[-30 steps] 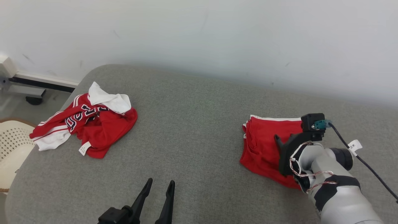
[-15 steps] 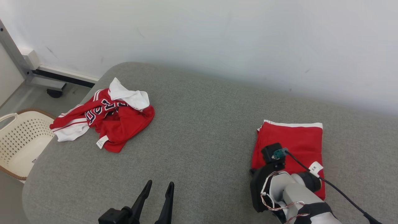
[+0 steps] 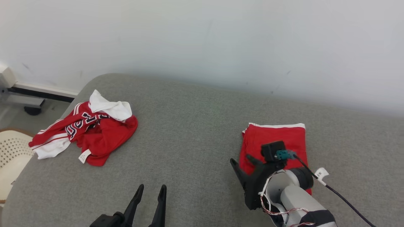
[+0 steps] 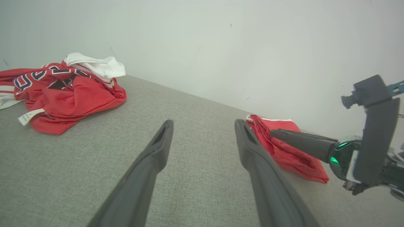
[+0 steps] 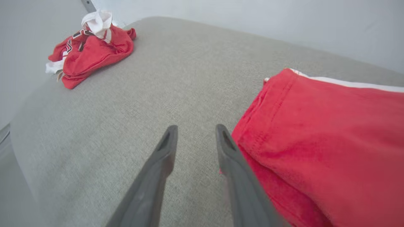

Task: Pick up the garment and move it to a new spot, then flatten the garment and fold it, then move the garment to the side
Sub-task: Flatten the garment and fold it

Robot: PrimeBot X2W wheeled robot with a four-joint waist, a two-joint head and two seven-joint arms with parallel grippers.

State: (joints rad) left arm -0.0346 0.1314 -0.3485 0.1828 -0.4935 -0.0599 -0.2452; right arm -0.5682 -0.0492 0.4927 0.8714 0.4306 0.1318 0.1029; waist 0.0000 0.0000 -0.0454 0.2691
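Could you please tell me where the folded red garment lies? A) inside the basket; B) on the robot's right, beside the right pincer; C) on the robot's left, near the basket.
B: the folded red garment lies by the right pincer; the crumpled jersey is on the left.

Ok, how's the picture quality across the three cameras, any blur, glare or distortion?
Head view: even, soft light, sharp, no glare. Left wrist view: crisp, though the grey cushion runs tilted. Right wrist view: the folded red garment close to the lens is soft, and the cushion's edge bows.
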